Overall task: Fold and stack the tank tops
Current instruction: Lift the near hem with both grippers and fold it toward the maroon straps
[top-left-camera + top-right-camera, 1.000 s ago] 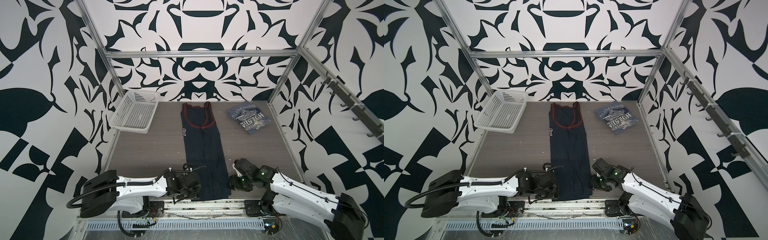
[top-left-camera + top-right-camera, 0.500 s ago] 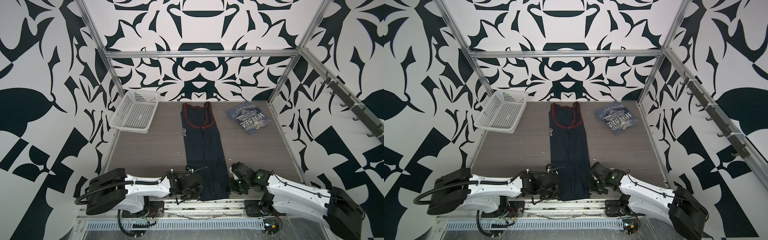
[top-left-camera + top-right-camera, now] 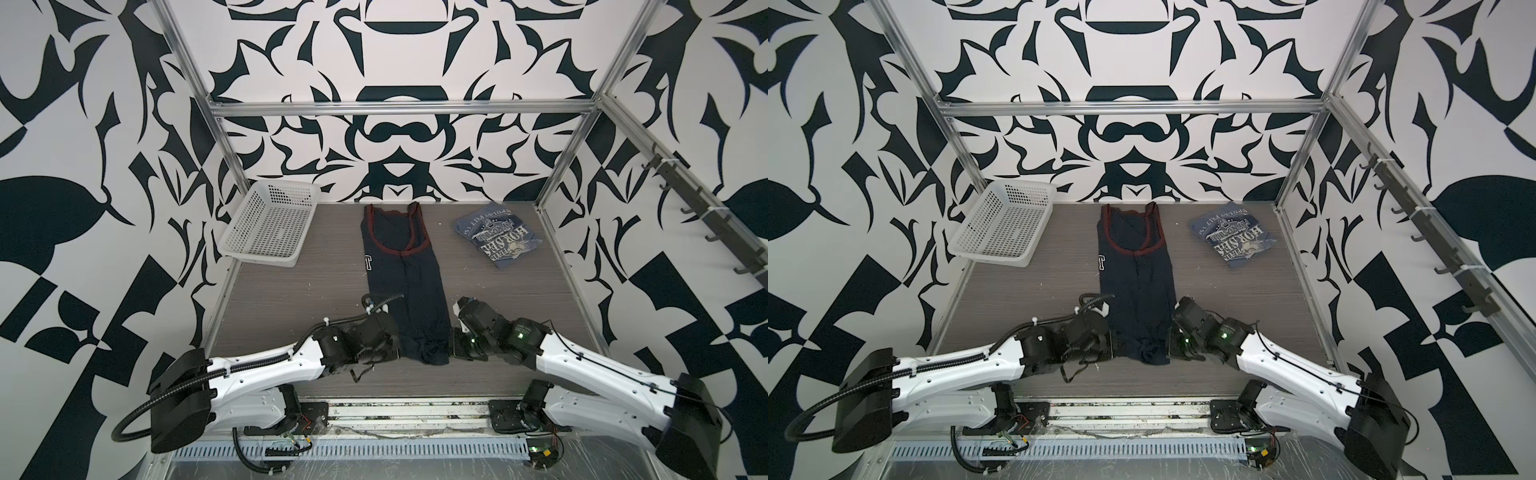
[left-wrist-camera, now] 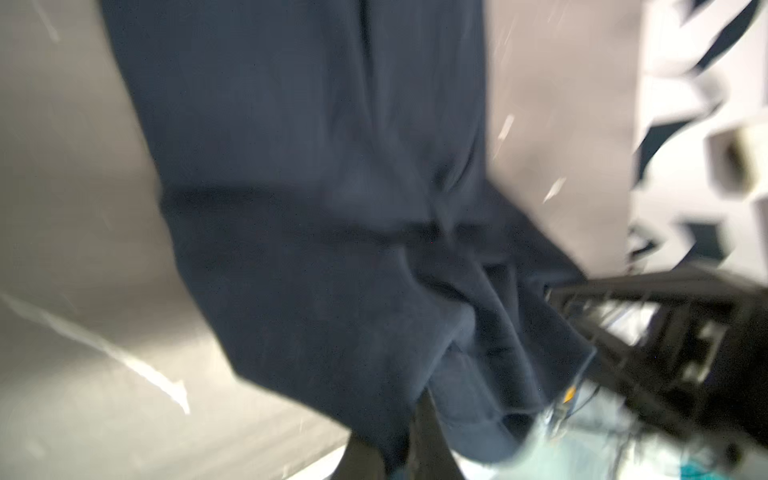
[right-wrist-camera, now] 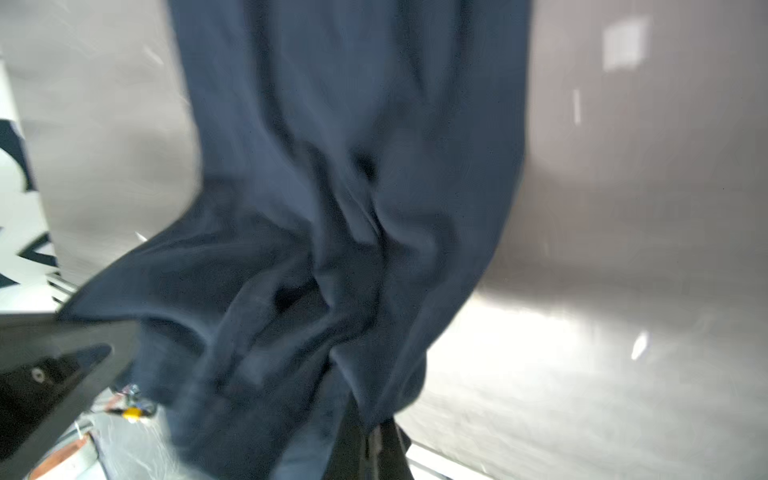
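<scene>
the large navy tank top (image 3: pixel 401 282), red-trimmed cloth folded lengthwise into a narrow strip, lies down the middle of the grey wood-grain table (image 3: pixel 291 299). its long axis runs from the near edge straight toward the patterned back wall (image 3: pixel 399 137), with the straps at the far end and the hem at the near end. the black left gripper (image 3: pixel 397 352) sits at the hem's left corner and the black right gripper (image 3: pixel 451 348) at its right corner, so each arm is as near as the other and the garment stretches away from both. both wrist views are blurred, but each shows dark cloth gathered and puckered into closed fingers, so i judge both grippers clenched on the hem, which looks bunched and slightly raised between them.

the coming move likely carries the hem forward along that axis toward the straps, halving the strip. the room for this is good: bare table lies on either side of the strip. the white perforated plastic basket (image 3: pixel 249 203) stands tilted at the far left, well apart. the smaller slate-blue tank top (image 3: pixel 496 237), already folded with its whitish print up, rests at the far right, also clear of the path. the straps end just before the back wall, so overshoot there is the tight edge.
</scene>
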